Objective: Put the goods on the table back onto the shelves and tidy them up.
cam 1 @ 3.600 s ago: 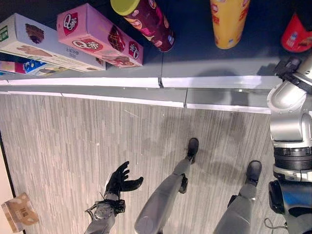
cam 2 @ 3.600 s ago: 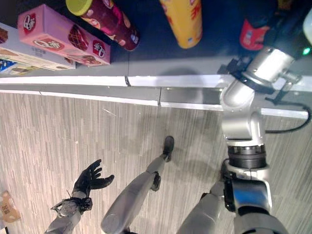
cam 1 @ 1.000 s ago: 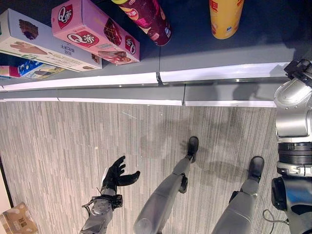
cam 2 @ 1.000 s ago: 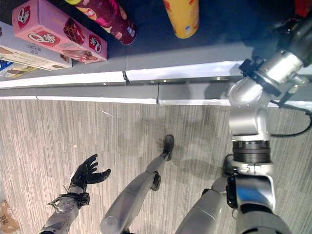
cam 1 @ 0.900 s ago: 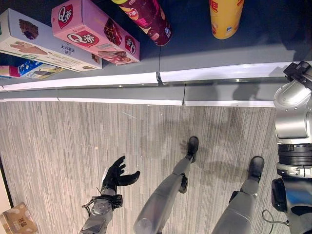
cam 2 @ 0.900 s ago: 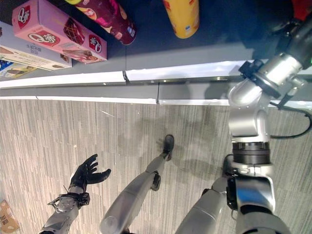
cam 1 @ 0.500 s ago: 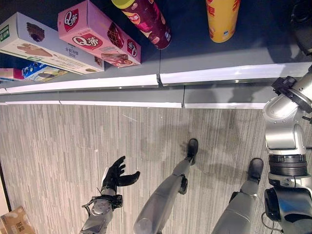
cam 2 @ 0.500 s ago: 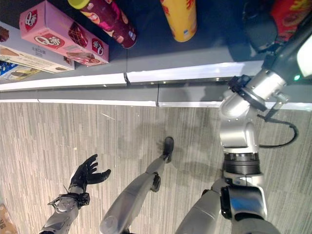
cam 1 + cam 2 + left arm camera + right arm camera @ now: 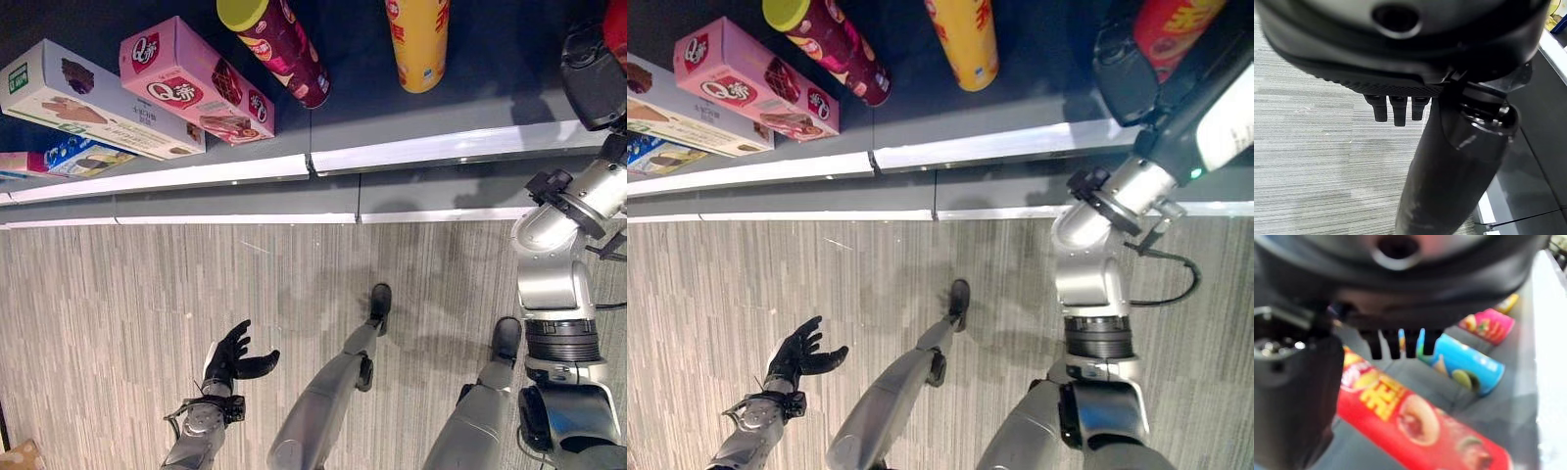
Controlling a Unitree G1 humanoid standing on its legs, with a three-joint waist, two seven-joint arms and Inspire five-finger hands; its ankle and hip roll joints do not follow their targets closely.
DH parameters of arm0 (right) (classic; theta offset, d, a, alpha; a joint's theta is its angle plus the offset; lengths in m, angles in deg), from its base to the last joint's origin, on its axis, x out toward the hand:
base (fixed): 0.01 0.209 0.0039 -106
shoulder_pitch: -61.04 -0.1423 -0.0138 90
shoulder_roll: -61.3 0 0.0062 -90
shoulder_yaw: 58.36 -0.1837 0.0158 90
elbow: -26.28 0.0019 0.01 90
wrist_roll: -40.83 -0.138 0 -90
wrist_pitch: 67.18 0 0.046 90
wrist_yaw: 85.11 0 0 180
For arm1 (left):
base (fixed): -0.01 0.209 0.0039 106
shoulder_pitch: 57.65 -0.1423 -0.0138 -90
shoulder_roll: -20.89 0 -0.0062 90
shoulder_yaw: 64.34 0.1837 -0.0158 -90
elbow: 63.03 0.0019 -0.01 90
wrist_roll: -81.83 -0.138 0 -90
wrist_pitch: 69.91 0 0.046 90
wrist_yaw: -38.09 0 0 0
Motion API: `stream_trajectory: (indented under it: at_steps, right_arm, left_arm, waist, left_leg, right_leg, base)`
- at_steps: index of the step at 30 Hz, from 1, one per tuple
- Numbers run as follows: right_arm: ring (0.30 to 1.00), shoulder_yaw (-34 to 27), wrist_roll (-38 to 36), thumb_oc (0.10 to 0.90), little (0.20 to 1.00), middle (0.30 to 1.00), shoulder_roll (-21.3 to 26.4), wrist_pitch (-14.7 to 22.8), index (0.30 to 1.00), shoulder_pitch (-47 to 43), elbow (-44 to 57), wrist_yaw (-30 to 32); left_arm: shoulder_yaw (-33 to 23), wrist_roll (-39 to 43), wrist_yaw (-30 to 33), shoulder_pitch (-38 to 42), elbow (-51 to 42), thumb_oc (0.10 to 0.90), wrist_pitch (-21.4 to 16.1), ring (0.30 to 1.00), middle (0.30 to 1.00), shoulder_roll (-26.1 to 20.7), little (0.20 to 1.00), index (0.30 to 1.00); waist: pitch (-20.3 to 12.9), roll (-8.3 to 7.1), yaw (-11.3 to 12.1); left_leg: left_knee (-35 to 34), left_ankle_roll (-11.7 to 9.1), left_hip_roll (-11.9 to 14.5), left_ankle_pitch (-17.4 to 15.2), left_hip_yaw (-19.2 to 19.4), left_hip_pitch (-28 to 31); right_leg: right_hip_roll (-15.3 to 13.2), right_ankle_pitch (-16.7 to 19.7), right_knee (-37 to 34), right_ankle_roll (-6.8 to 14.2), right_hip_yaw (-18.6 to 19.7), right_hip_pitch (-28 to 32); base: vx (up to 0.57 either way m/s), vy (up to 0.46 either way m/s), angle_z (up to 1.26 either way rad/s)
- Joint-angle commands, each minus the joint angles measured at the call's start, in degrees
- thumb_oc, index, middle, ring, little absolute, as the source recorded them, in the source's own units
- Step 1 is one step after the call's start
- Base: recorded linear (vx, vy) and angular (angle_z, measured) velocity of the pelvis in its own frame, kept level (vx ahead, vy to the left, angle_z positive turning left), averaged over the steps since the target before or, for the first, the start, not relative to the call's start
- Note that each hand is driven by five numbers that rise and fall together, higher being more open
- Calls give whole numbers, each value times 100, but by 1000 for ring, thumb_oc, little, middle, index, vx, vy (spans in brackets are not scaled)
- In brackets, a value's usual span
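Red can (image 9: 1169,22) sits at about 1 o'clock in the right eye view, on the dark shelf (image 9: 1038,108), right hand (image 9: 1132,73) open over it, so that arm's the near one. Left eye view: left hand (image 9: 231,357) hangs at 7 o'clock over the floor, fingers loosely spread, nothing in it. One maroon can (image 9: 274,44), one yellow can (image 9: 419,39), one pink box (image 9: 191,83), one white box (image 9: 93,103). Right wrist view: red can's long axis runs diagonally under the fingers (image 9: 1396,342); past them one blue can (image 9: 1459,364), one pink can (image 9: 1488,325).
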Motion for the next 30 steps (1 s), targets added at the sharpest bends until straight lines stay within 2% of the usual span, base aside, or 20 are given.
stream_trajectory:
  at_steps: [1,3,12,20,30]
  right_arm:
    - [900,-68,-152,800,900,900,373,734,900,-151,1079,-17]
    - [900,-59,-450,800,900,900,289,855,900,-116,881,-66]
    - [900,61,-649,800,900,900,284,910,900,-150,610,-126]
    - [900,237,-1242,800,900,900,255,1057,900,-235,111,-361]
    - [900,426,-1438,800,900,900,226,1119,900,-224,-166,-567]
  left_arm:
    - [-56,-81,249,-166,-90,800,-76,900,900,-355,900,900]
    - [-54,-90,244,-135,-21,800,-78,900,900,-322,900,900]
    - [-80,-70,289,-177,26,800,-75,900,900,-292,900,900]
    - [-85,0,259,-128,122,800,-75,900,900,-300,900,900]
    - [-136,16,274,-110,287,800,-58,900,900,-263,900,900]
  waist:
    - [-24,108,9]
    - [11,78,-22]
    - [95,68,-34]
    - [167,10,-29]
    - [193,-17,1]
  left_leg:
    - [733,-623,627,-1030,-83,-50]
    - [687,-636,635,-1003,-66,-38]
    - [626,-607,626,-995,-82,12]
    - [585,-578,639,-976,-89,18]
    - [532,-606,630,-917,-103,4]
  right_leg:
    - [89,209,47,-331,-248,30]
    - [108,213,22,-341,-245,43]
    - [139,183,86,-355,-192,-9]
    - [180,183,122,-380,-152,-75]
    - [187,168,151,-403,-171,-93]
  base:
    - [1,-26,-3]
    - [0,0,0]
    - [0,0,0]
    - [0,0,0]
    - [3,0,0]
